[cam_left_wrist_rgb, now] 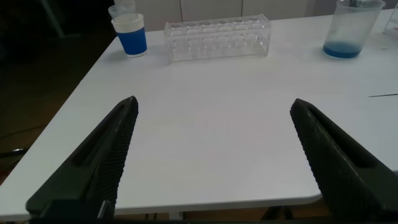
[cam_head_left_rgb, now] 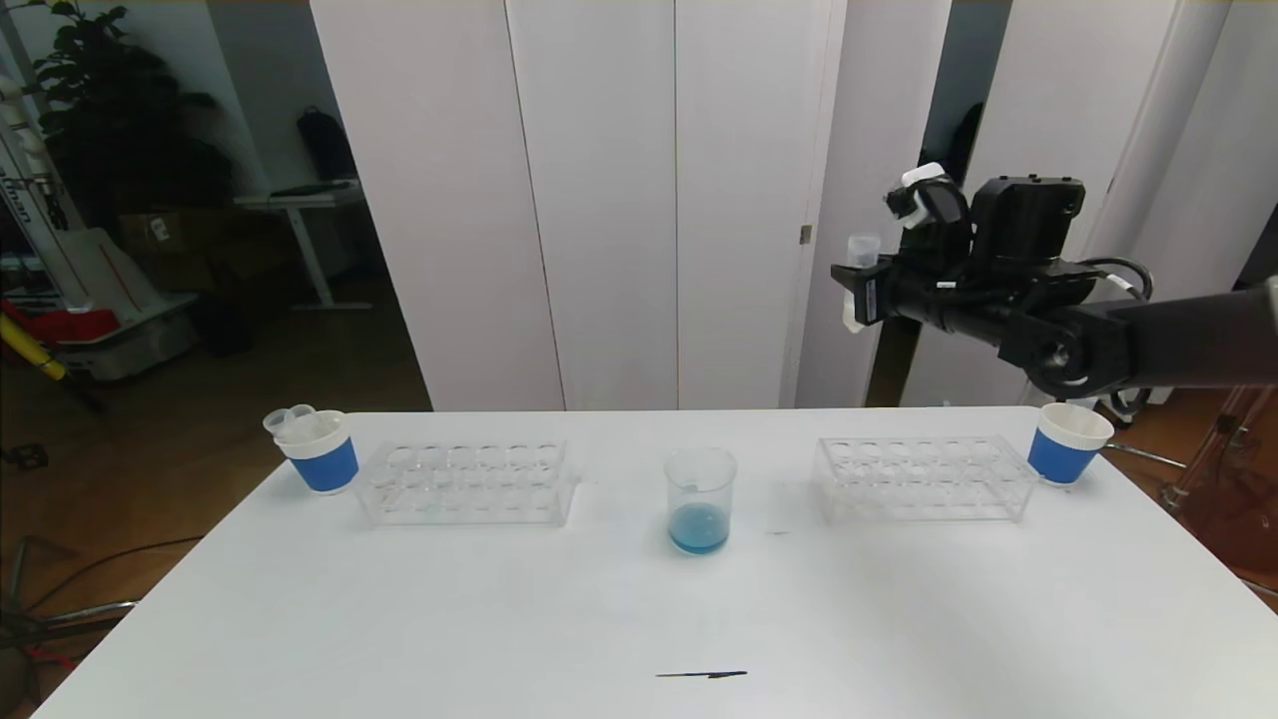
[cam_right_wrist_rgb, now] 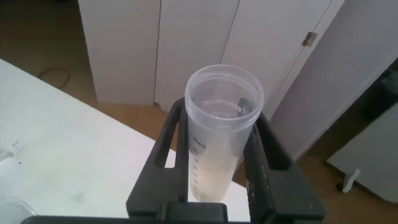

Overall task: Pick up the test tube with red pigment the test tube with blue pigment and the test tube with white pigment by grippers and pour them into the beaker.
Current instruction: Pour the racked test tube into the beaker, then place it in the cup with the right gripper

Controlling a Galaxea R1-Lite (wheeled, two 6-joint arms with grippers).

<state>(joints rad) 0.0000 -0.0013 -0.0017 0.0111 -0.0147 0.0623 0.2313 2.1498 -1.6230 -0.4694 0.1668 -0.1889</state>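
My right gripper (cam_head_left_rgb: 861,288) is raised high above the right rear of the table and is shut on the test tube with white pigment (cam_head_left_rgb: 863,249). In the right wrist view the gripper (cam_right_wrist_rgb: 219,117) clamps this clear tube (cam_right_wrist_rgb: 214,165) upright, with whitish-cream matter at its bottom. The beaker (cam_head_left_rgb: 700,497) stands at the table's middle with blue liquid in it and also shows in the left wrist view (cam_left_wrist_rgb: 351,28). My left gripper (cam_left_wrist_rgb: 214,102) is open and empty, low at the table's near left edge. No tube with blue or red pigment shows.
A clear rack (cam_head_left_rgb: 469,484) stands left of the beaker and another rack (cam_head_left_rgb: 924,477) right of it. A blue-banded cup (cam_head_left_rgb: 321,454) holding empty tubes stands at the far left, and a second cup (cam_head_left_rgb: 1066,439) at the far right. A thin dark mark (cam_head_left_rgb: 702,675) lies near the front edge.
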